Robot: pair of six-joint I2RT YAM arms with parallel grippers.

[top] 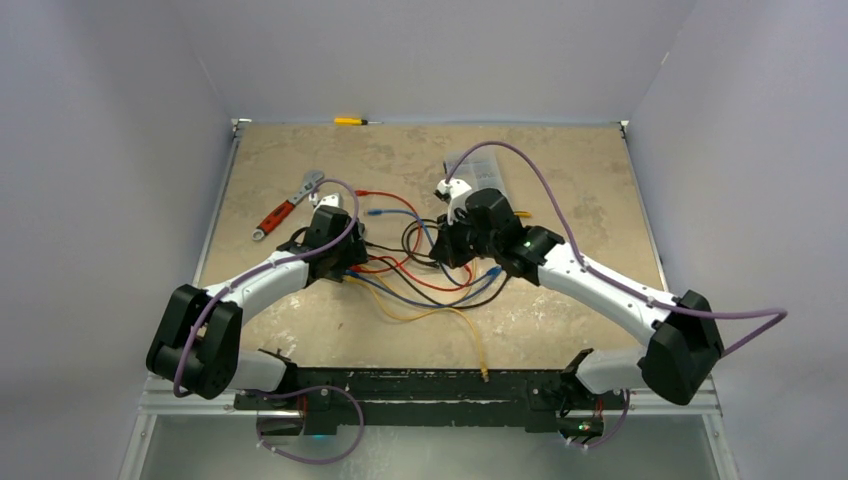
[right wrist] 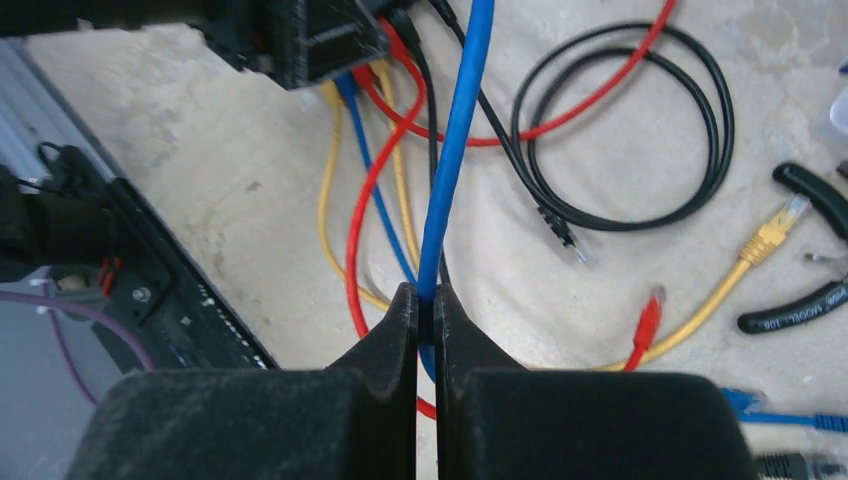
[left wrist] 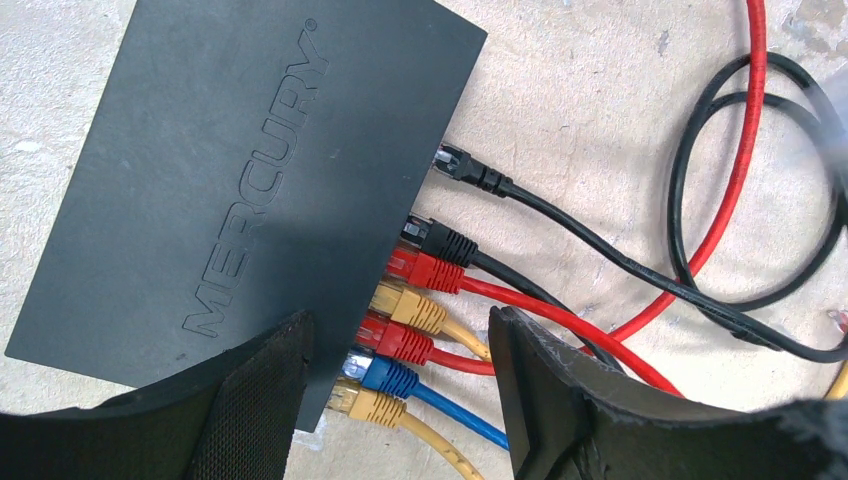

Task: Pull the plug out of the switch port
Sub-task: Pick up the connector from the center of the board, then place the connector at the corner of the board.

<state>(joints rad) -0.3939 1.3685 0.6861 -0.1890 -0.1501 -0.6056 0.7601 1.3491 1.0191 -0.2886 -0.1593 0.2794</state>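
The left gripper (left wrist: 400, 325), fingers spread, straddles the plugged port edge of the flat matte-black switch (left wrist: 230, 170); the right gripper (right wrist: 427, 300) is clamped on a thin blue cable (right wrist: 455, 150) nearby.

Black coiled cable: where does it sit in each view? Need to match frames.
Top external: black coiled cable near picture centre.
Left wrist: right side, well right of the switch.
Right wrist: upper right, right of the blue cable.
Shared landmark: the red cable crossing the coil.
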